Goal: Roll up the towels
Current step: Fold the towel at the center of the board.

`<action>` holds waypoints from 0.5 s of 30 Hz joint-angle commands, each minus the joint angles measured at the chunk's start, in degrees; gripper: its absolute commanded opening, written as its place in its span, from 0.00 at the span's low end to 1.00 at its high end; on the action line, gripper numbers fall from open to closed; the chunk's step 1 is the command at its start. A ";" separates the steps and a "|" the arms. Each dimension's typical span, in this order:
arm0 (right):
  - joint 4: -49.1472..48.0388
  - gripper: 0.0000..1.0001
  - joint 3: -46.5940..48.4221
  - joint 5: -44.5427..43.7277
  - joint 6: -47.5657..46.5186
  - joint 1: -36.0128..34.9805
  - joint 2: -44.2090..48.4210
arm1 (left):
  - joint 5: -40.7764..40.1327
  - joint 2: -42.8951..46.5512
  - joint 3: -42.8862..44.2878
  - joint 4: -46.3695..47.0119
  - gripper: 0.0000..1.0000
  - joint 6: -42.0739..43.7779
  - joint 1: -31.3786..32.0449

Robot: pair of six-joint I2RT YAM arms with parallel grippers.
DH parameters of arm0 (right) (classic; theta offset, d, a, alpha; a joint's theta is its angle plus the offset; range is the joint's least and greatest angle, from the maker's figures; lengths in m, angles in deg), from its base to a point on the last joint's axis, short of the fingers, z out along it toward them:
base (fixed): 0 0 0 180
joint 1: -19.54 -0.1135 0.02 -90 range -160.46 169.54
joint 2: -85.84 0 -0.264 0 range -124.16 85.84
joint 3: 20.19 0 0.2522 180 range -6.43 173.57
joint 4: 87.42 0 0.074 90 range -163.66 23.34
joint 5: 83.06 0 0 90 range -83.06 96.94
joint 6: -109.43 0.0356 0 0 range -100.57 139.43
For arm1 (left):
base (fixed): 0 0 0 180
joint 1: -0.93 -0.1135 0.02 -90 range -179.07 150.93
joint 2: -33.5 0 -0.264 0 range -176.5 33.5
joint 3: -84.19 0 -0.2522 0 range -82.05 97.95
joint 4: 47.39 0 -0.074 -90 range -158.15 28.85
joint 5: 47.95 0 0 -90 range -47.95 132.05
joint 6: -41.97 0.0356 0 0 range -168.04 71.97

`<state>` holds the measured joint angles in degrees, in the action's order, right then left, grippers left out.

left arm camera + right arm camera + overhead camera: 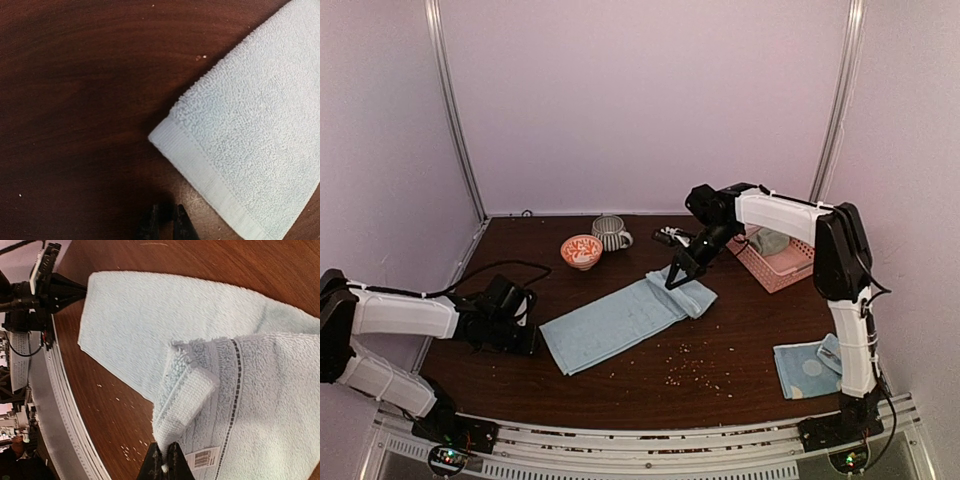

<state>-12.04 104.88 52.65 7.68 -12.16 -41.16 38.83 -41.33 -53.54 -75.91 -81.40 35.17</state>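
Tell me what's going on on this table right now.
The right gripper is shut on the far end of the light blue towel. That end lies folded back over the rest, the start of a roll. The left gripper sits on the table beside the towel's near corner, holding nothing. A dotted towel lies flat by the right arm's base, not yet rolled.

Dark brown wood-grain table (620, 395) boxed in by plain pale lilac walls, back wall (650, 100), left wall (375, 150), right wall (915, 130), thin metal uprights (455, 110) at both far corners, silver slotted rail (650, 458) along near edge, soft even light.
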 commanded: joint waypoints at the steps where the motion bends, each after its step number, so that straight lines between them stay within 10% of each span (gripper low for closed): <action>1: -9.10 0.00 -2.59 8.46 7.98 -2.14 0.04 | 2.06 -1.19 0.86 2.86 0.11 -0.72 0.15; 15: -26.68 0.00 -0.28 8.24 28.85 -10.55 -3.57 | 4.37 -1.83 -0.12 4.66 0.11 -1.46 0.23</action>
<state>-34.00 101.68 59.80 30.15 -20.80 -41.78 41.91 -42.64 -53.52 -72.98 -82.30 35.17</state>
